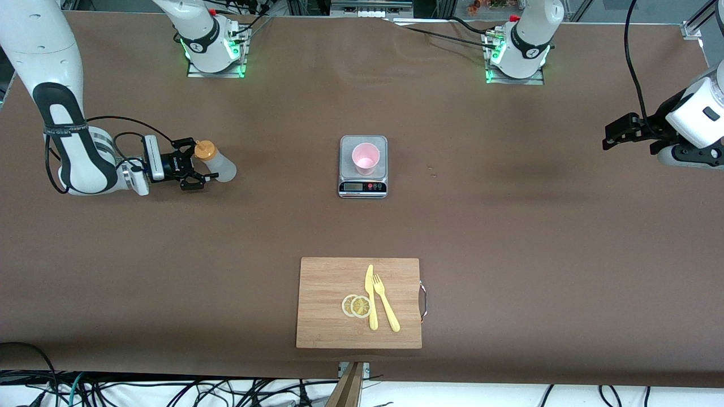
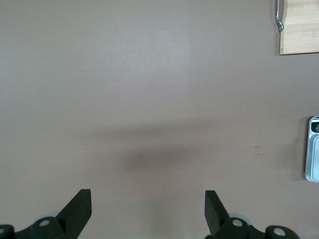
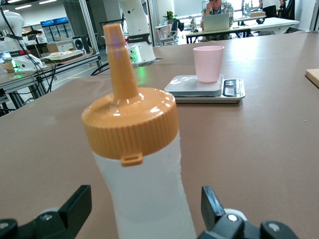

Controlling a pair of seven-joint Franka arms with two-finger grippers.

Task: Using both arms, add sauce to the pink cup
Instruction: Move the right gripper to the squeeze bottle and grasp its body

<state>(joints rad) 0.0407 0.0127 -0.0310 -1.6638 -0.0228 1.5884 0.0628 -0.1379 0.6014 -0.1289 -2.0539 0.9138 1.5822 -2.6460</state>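
Observation:
The sauce bottle (image 1: pixel 220 167), whitish with an orange nozzle cap, stands on the table toward the right arm's end. My right gripper (image 1: pixel 199 164) is open, with one finger on each side of the bottle's body and a gap on both sides; in the right wrist view the bottle (image 3: pixel 142 149) fills the space between the fingers of the gripper (image 3: pixel 145 199). The pink cup (image 1: pixel 365 158) stands upright on a small scale (image 1: pixel 363 189) at mid-table and also shows in the right wrist view (image 3: pixel 208 62). My left gripper (image 1: pixel 610 137) is open and empty, held over bare table at the left arm's end (image 2: pixel 148 199).
A wooden cutting board (image 1: pixel 328 305) lies nearer the front camera than the scale, carrying a yellow knife (image 1: pixel 370 297), a yellow fork (image 1: pixel 386 308) and two lemon slices (image 1: pixel 356 306). The board's corner (image 2: pixel 301 27) and the scale's edge (image 2: pixel 313 149) show in the left wrist view.

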